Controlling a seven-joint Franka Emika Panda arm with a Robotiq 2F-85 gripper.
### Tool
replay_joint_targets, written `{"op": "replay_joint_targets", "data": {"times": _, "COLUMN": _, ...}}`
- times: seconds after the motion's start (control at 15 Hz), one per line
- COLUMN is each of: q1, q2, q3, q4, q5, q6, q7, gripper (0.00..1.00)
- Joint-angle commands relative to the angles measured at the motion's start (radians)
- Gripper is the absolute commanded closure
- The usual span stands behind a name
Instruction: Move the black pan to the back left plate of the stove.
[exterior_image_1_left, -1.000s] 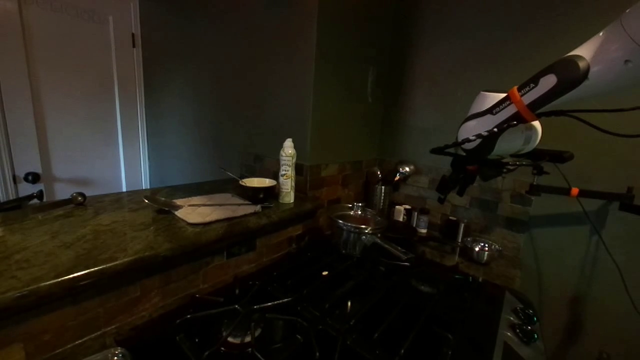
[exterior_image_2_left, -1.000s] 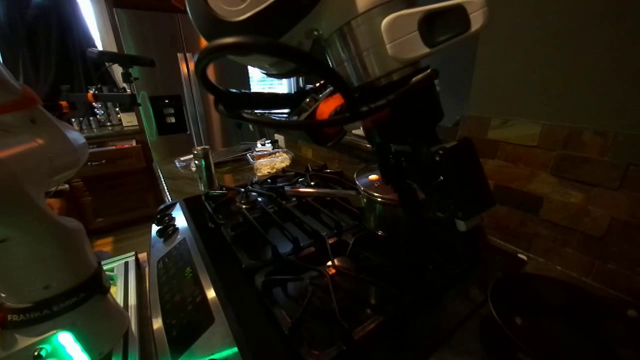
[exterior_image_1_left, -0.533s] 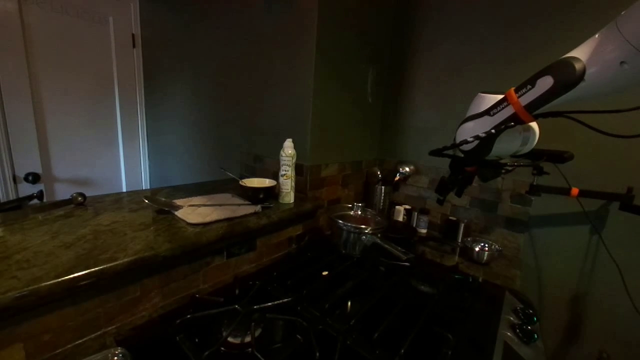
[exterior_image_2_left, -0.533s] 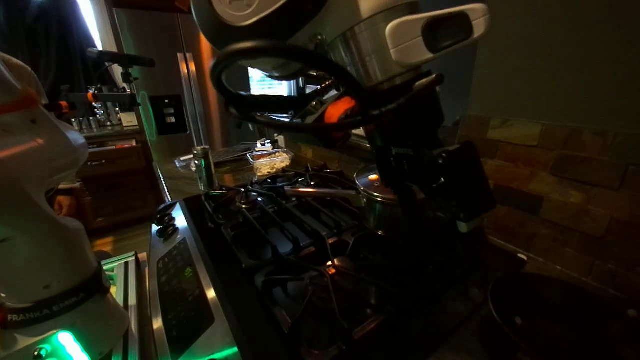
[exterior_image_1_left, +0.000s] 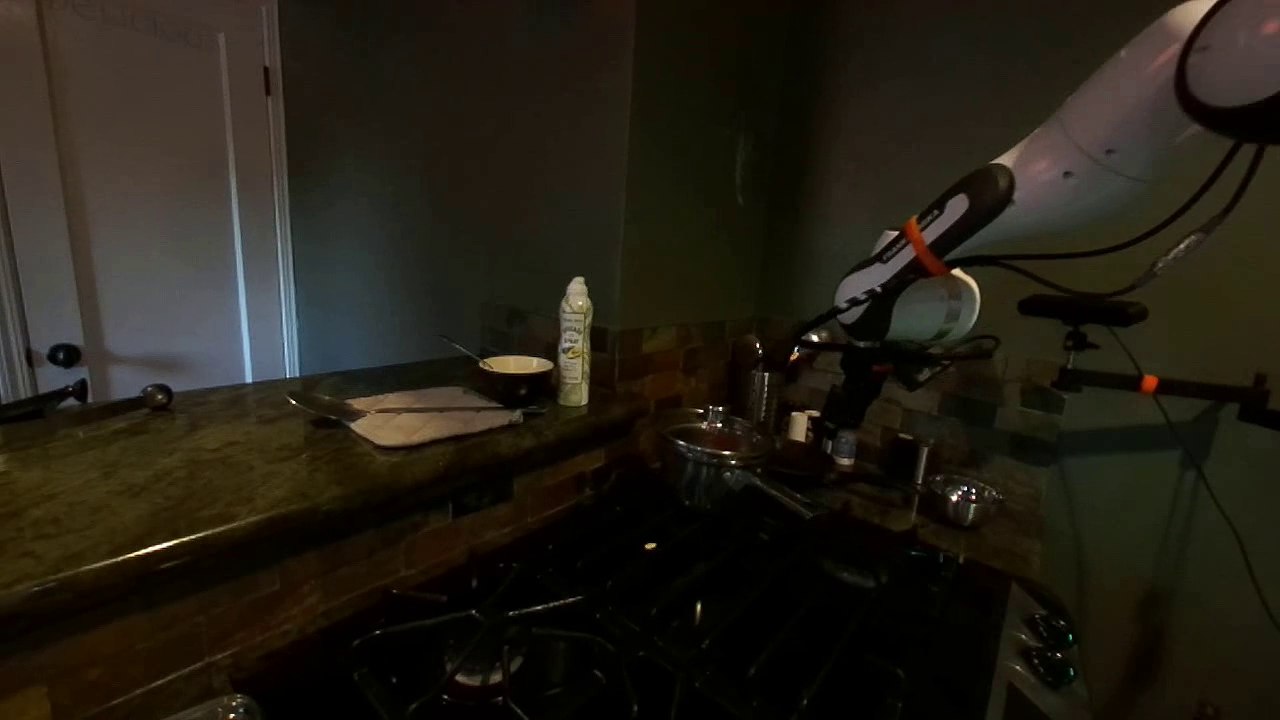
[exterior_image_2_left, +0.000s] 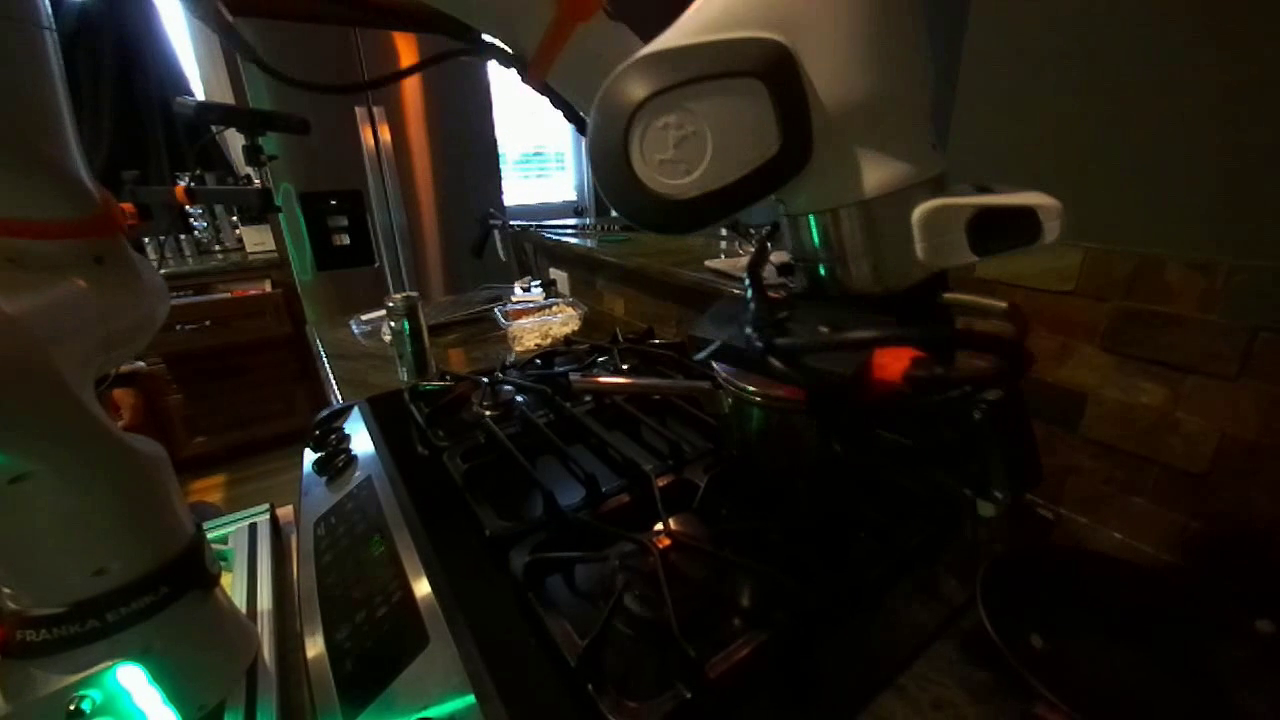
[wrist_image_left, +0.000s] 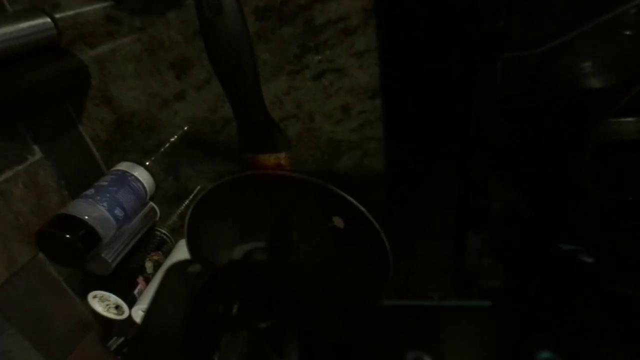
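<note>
Arm (exterior_image_1_left: 1080, 150) moved lower and nearer the black pan (wrist_image_left: 305, 202).
Pan sat on the counter (wrist_image_left: 320, 70) beside the stove (exterior_image_2_left: 565, 480), near a blue-labelled bottle (wrist_image_left: 115, 195): dark interior, pale fleck inside, thin light rim, dark handle with orange-brown collar. Jaws lost in shadow; couldn't tell open or closed.

Pan (wrist_image_left: 295, 215) (wrist view): black, pale rim. Bowl (exterior_image_1_left: 515, 386): black exterior, cream interior. Spray bottle (exterior_image_1_left: 574, 350): white and green. Pot holder (exterior_image_1_left: 435, 428): off-white, quilted. Countertop (exterior_image_1_left: 180, 480): mottled green and brown. Robot arm (exterior_image_1_left: 1075, 165): white; band (exterior_image_1_left: 927, 248): orange.
</note>
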Motion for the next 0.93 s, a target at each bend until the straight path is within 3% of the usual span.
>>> {"op": "replay_joint_targets", "data": {"times": 0.0, "q1": -0.101, "q2": 0.195, "q3": 0.065, "q4": 0.187, "q5": 0.112, "q6": -0.054, "q7": -0.163, "gripper": 0.00}}
{"op": "replay_joint_targets", "data": {"times": 0.13, "q1": -0.158, "q2": 0.238, "q3": 0.104, "q4": 0.250, "q5": 0.148, "q6": -0.116, "q7": -0.189, "gripper": 0.00}}
{"op": "replay_joint_targets", "data": {"times": 0.2, "q1": -0.126, "q2": 0.179, "q3": 0.090, "q4": 0.161, "q5": 0.082, "q6": -0.034, "q7": -0.121, "gripper": 0.00}}
{"op": "replay_joint_targets", "data": {"times": 0.33, "q1": -0.161, "q2": 0.225, "q3": 0.107, "q4": 0.219, "q5": 0.101, "q6": -0.076, "q7": -0.147, "gripper": 0.00}}
{"op": "replay_joint_targets", "data": {"times": 0.87, "q1": -0.214, "q2": 0.384, "q3": 0.114, "q4": 0.311, "q5": 0.042, "q6": 0.007, "q7": -0.143, "gripper": 0.00}}
